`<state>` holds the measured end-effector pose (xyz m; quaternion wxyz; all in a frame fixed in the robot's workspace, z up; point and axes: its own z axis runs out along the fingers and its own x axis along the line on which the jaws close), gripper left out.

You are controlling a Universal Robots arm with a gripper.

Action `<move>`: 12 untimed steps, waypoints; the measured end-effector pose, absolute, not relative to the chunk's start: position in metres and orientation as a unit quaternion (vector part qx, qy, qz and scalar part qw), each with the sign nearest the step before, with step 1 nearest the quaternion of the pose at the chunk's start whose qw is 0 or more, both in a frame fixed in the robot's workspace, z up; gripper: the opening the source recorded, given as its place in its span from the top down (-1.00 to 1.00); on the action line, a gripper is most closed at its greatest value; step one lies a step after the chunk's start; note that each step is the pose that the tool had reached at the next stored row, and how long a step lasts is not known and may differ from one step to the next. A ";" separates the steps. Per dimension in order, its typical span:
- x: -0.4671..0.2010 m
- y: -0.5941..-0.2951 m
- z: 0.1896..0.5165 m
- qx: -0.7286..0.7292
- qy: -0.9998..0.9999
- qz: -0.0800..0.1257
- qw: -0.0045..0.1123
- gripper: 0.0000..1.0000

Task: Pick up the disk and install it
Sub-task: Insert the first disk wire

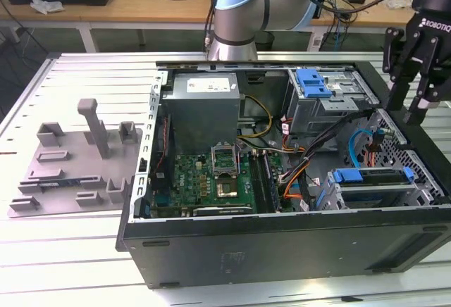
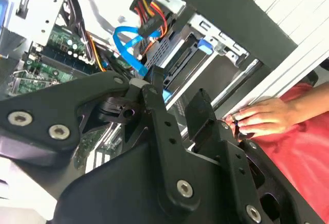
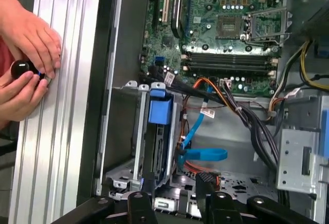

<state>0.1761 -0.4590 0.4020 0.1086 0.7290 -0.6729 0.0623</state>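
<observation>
Claw: your claw (image 1: 406,106) hangs over one end of the open computer case (image 1: 282,251). Its fingers (image 3: 204,183) stand apart and there is nothing between them.
Disk: the disk (image 1: 377,175) is below the claw and apart from it. It stands on edge inside the drive cage (image 1: 380,198), with its blue bracket tab (image 3: 159,112) at the cage mouth.
Edges near the claw: the perforated end wall (image 1: 394,145) of the case rises just beside the fingertips in the exterior view. You cannot tell from it whether they touch. The long black side wall (image 3: 110,80) of the case runs beside the cage.
Open room: beside the cage, under the claw, there is a bare grey patch of case floor (image 3: 241,147). A blue flat cable (image 3: 198,147) and a bundle of black cables (image 3: 247,116) cross it, so the free gap is narrow.
Case contents: farther from the claw lie the green motherboard (image 1: 211,173) with its empty processor socket (image 3: 264,23), the grey power supply (image 1: 204,103), and a second metal bay (image 1: 324,103) with a blue bracket (image 1: 313,82) on top.
Outside the case: a person's hands (image 3: 28,54) rest on the slotted aluminium table (image 1: 84,74), close to the long side wall, and hold a small black knob (image 3: 20,69). Well apart from the claw, past the other end of the case, a grey fixture plate (image 1: 77,159) lies on the table.
</observation>
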 end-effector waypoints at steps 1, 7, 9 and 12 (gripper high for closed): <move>0.177 -0.459 0.401 0.724 -0.678 0.062 0.109 0.11; 0.182 -0.450 0.397 0.708 -0.693 0.064 0.115 0.11; 0.182 -0.442 0.396 0.708 -0.693 0.069 0.120 0.11; 0.183 -0.431 0.396 0.707 -0.692 0.074 0.125 0.11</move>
